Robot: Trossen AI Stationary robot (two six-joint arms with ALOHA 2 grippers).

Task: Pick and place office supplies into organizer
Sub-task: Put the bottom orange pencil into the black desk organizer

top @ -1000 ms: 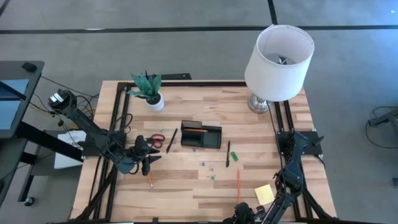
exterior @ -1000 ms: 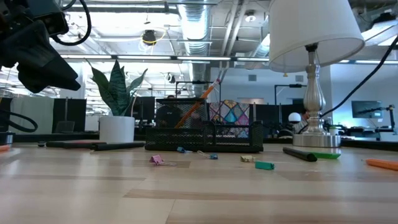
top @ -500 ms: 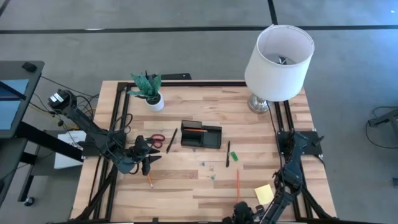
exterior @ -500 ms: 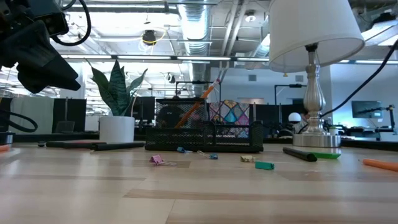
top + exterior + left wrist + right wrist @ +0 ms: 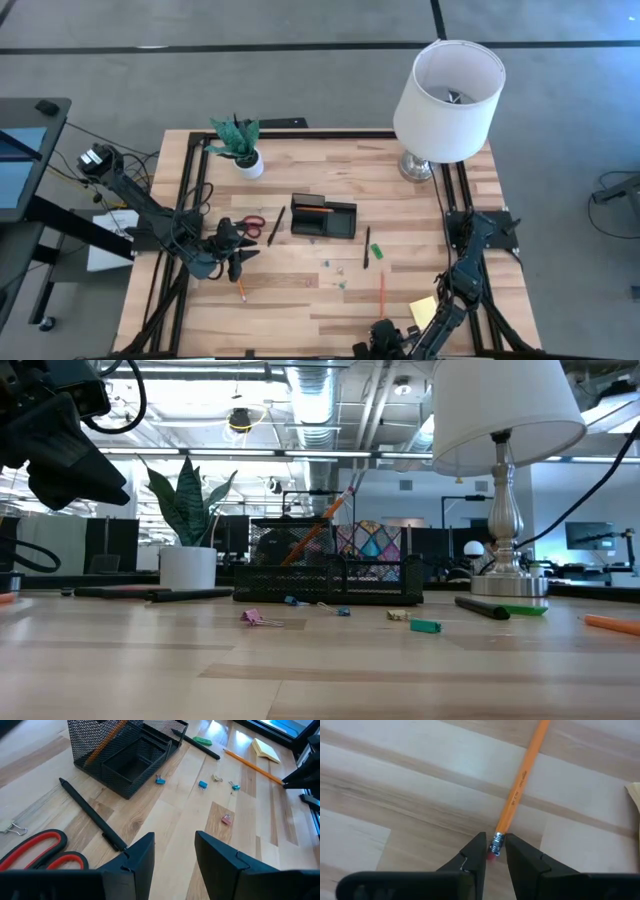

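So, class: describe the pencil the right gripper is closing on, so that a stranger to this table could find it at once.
Start at the white lamp in the table's far right corner and come toward the near edge, past the green block. The orange pencil lies beside the yellow sticky-note pad. Unlike the other pencils, its eraser end sits between the right gripper's fingers.

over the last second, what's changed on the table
The right gripper has shifted only slightly, its fingers part open around the eraser end of the orange pencil. The left gripper, scissors and organizer have not moved.
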